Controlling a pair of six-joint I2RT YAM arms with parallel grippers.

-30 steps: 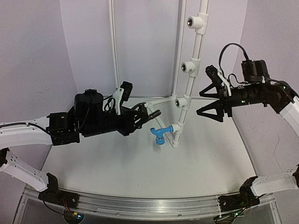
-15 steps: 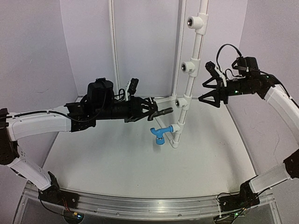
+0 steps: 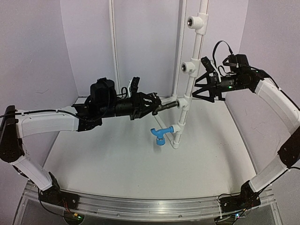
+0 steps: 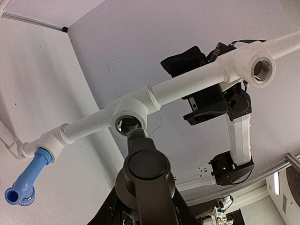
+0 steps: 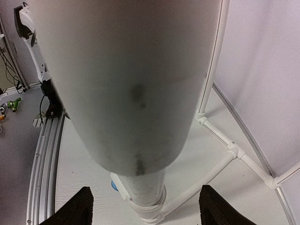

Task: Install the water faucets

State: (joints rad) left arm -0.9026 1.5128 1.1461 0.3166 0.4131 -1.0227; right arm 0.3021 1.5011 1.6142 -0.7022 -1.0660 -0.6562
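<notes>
A white pipe stand (image 3: pixel 193 47) rises from the table with several tee sockets. The blue faucet (image 3: pixel 160 134) sits screwed into the lowest tee; it also shows in the left wrist view (image 4: pixel 24 183). My left gripper (image 3: pixel 157 106) is shut on the black faucet (image 3: pixel 167 107), whose threaded end (image 4: pixel 136 133) touches the mouth of the second tee socket (image 4: pixel 127 124). My right gripper (image 3: pixel 197 87) is open, its fingers (image 5: pixel 74 210) on either side of the white pipe (image 5: pixel 136 93) without pressing it.
Thin white pipes (image 5: pixel 220 166) run along the table floor to the back wall. Two more empty tee sockets (image 3: pixel 189 68) are higher on the stand. A metal rail (image 3: pixel 140 204) runs along the near edge.
My left gripper carried the black faucet right and up until its thread reached the tee socket. My right gripper moved in to straddle the pipe.
</notes>
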